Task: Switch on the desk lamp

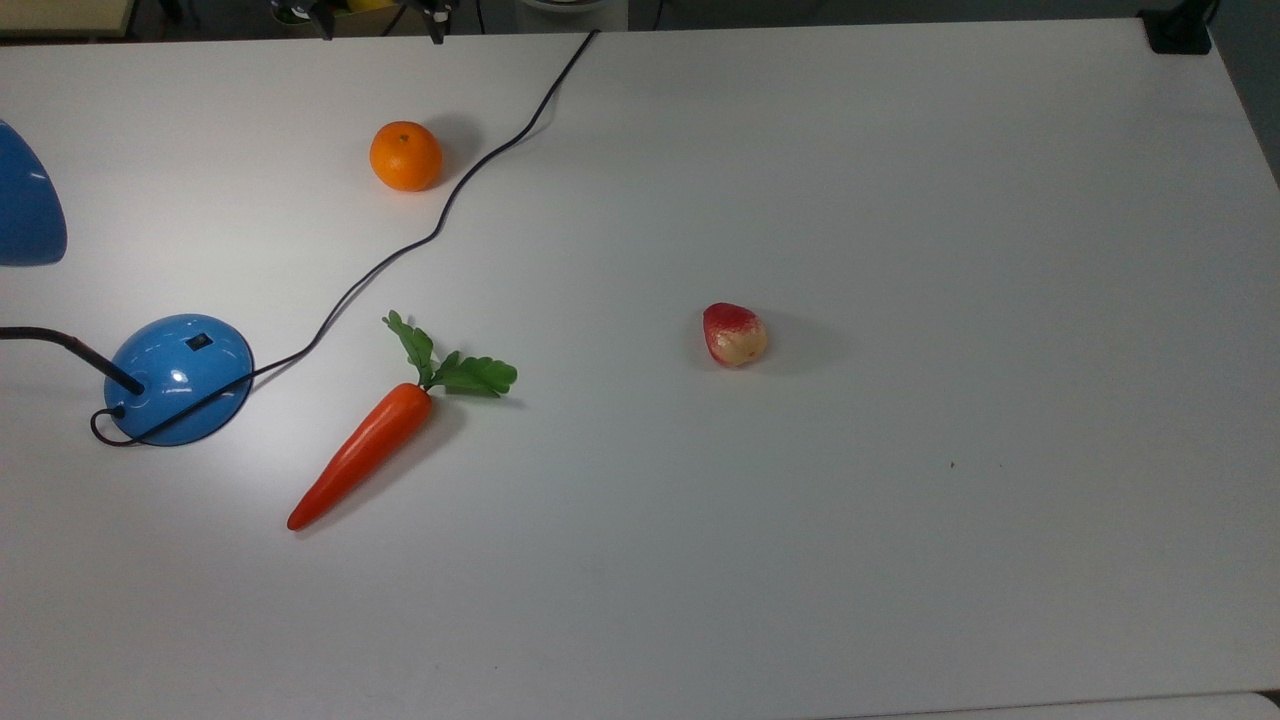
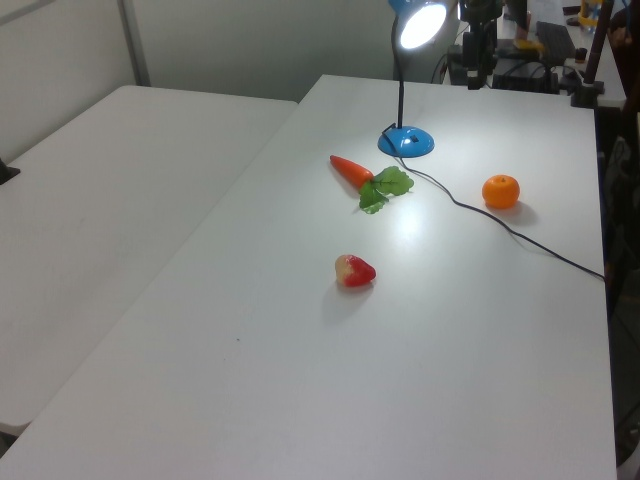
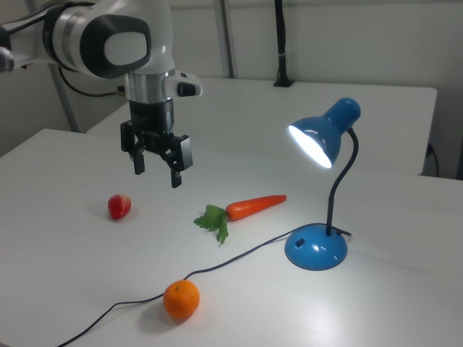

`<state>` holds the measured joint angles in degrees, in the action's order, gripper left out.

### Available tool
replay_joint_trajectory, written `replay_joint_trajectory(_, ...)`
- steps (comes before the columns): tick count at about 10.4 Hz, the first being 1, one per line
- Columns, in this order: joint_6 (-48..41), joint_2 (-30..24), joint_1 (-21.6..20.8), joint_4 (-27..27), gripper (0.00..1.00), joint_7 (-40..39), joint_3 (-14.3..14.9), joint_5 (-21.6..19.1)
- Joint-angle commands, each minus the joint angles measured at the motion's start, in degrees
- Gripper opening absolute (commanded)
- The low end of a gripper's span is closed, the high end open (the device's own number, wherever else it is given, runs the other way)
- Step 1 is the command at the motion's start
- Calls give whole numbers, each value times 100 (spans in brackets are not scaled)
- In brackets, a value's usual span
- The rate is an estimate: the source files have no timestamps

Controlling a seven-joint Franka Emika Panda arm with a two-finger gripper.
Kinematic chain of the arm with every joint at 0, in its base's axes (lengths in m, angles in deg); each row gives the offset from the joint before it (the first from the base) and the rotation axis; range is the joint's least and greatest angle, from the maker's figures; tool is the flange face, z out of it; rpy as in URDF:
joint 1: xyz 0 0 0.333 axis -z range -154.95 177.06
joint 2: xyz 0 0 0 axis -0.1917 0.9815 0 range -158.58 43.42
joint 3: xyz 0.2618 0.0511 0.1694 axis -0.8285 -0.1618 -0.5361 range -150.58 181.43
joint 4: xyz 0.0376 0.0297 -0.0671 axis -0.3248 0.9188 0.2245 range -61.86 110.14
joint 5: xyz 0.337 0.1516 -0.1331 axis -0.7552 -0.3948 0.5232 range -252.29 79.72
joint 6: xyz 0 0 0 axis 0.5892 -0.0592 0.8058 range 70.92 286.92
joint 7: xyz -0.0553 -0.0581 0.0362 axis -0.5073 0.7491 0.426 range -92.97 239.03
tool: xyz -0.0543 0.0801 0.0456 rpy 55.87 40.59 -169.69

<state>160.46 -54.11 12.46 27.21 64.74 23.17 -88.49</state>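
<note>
Glossy blue marks the desk lamp (image 3: 324,173), which stands on the white table (image 1: 900,500) with its bulb lit. In the right view the whole lamp is seen: the round dome base (image 3: 315,248) with a small black switch on its top, the thin black neck curving up, and the shade (image 3: 323,134) tipped down toward the right view's left, its mouth glowing white. The top view cuts the lamp short: the base (image 1: 180,378) sits near the top view's left edge with the switch (image 1: 199,341) facing up, and just a slice of the shade (image 1: 28,205) enters at the edge. The left view shows the base (image 2: 406,142) far up the table and the bright shade (image 2: 420,24) above it, with a pool of light on the tabletop beside it.

The black cord (image 1: 440,215) runs from the base across the table, passing close by the orange fruit (image 1: 405,156). A toy carrot (image 1: 365,450) with green leaves lies near the base, and a red and cream strawberry (image 1: 734,334) lies well apart from both.

The gripper (image 3: 157,168) hangs in the air in the right view, well above the table and well apart from the lamp, and the top view shows its fingers at the table's edge, beyond the orange fruit. Its two black fingers (image 3: 176,174) stand spread apart with nothing between them
</note>
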Motion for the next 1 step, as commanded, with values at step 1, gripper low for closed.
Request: replay_joint_trajectory(1,-196,48,123,-202,100,-41,-89,-34)
